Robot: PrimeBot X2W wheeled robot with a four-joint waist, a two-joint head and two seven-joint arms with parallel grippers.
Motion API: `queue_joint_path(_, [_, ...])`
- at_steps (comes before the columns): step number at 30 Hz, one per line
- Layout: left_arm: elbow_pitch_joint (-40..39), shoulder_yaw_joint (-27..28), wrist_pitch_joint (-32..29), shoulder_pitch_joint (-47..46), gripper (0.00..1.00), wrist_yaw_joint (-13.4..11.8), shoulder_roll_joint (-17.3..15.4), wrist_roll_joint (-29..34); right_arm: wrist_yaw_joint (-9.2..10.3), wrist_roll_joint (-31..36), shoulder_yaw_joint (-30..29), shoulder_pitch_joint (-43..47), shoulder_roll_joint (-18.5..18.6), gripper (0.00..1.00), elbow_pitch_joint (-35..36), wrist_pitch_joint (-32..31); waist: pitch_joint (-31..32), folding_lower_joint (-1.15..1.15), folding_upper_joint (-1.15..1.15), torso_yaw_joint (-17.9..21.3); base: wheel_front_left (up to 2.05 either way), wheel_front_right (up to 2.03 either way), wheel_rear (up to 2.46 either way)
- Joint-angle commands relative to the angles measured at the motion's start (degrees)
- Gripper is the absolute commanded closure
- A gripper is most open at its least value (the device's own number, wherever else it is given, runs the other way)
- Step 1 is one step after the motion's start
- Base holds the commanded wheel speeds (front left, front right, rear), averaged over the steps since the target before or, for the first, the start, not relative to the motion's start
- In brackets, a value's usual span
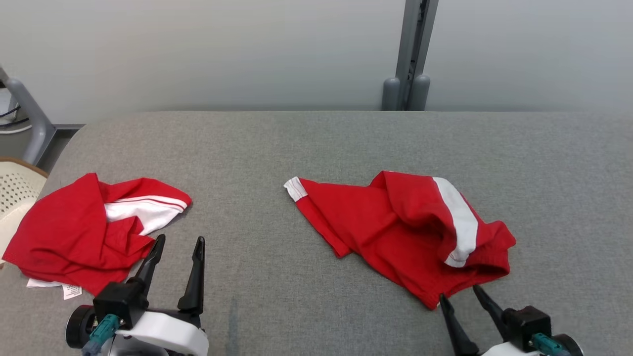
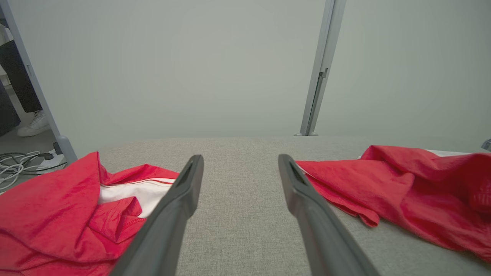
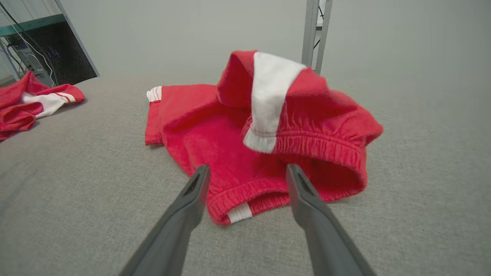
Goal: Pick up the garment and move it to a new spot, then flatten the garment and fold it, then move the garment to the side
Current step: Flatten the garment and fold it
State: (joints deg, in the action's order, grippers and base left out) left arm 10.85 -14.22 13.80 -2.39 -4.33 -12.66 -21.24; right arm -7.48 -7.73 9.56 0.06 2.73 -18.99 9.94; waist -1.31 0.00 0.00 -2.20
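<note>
Two red garments on the grey table [image 1: 316,148]: the red shorts [image 1: 395,232] lie crumpled right of centre, the second red garment [image 1: 74,232] is bunched at the left edge. Two grippers, both spread wide and empty: right gripper [image 1: 459,292] just short of the shorts, left gripper [image 1: 180,239] beside the other heap.

You couldn't read the white tag [image 1: 71,290] at 7 o'clock. The pale basket [image 1: 17,190] ran off the head view at 9 o'clock. The left wrist view cropped the red shorts [image 2: 422,191] at 3 o'clock.
</note>
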Motion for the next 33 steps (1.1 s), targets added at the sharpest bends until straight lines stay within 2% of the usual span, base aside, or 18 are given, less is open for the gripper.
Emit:
queue_joint_path(1, [-0.07, -0.09, 0.17, -1.34, 0.0, 0.14, -0.06, 0.28, -0.03, -0.57, 0.88, 0.08, 0.32, 0.0, -1.48, -0.12, -1.2, 0.0, 0.0, -1.03, 0.0, 0.0, 0.0])
queue_joint_path(15, [1.16, -0.46, 1.03, -4.43, 0.0, 0.6, 0.89, 0.57, -0.03, -0.08, 5.49, -7.4, 0.31, 0.0, -14.71, 3.06, -4.46, 0.0, 0.0, -2.95, 0.0, 0.0, 0.0])
queue_joint_path(16, [1.25, -0.49, 1.04, -4.52, 0.0, 0.68, 0.94, 0.61, -0.03, -0.26, 5.82, -8.05, 0.33, 0.52, -15.43, 3.36, -4.68, 0.0, 0.0, -3.07, 0.0, 0.0, 0.0])
queue_joint_path(17, [1.39, -0.51, 0.98, -4.64, 0.0, 0.74, 1.02, 0.58, -0.03, -0.53, 6.3, -8.64, 0.33, 0.71, -16.03, 3.57, -4.82, 0.0, 0.0, -3.15, 0.0, 0.0, 0.0])
queue_joint_path(18, [1.57, -0.53, 1.05, -4.81, 0.0, 0.64, 0.99, 0.71, -0.03, -0.71, 6.76, -9.02, 0.31, 0.78, -16.44, 3.93, -4.95, 0.0, 0.0, -3.21, 0.0, 0.0, 0.0])
queue_joint_path(19, [1.64, -0.51, 1.11, -5.03, 0.0, 0.74, 0.98, 0.66, -0.03, -0.83, 7.17, -9.36, 0.3, 1.0, -16.66, 4.07, -5.07, 0.0, 0.0, -3.27, 0.0, 0.0, 0.0])
queue_joint_path(22, [1.84, -0.31, 1.24, -5.27, 0.0, 0.92, 0.98, 0.54, -0.03, -1.62, 8.89, -10.15, 0.31, 1.0, -15.46, 4.52, -5.23, 0.0, 0.0, -3.17, 0.0, 0.0, 0.0])
queue_joint_path(26, [1.85, 0.33, 1.31, -4.95, 0.0, 0.65, 0.75, 0.5, -0.03, -2.62, 12.39, -9.99, 0.3, 1.0, -10.53, 4.88, -5.36, 0.0, 0.0, -2.37, 0.0, 0.0, 0.0])
queue_joint_path(33, [2.03, 1.0, 1.4, -4.17, 0.0, 0.18, 0.81, 0.67, -0.03, -4.64, 18.62, -8.41, 0.31, 1.0, 3.72, 3.3, -4.59, 0.0, 0.0, -0.3, 0.0, 0.0, 0.0])
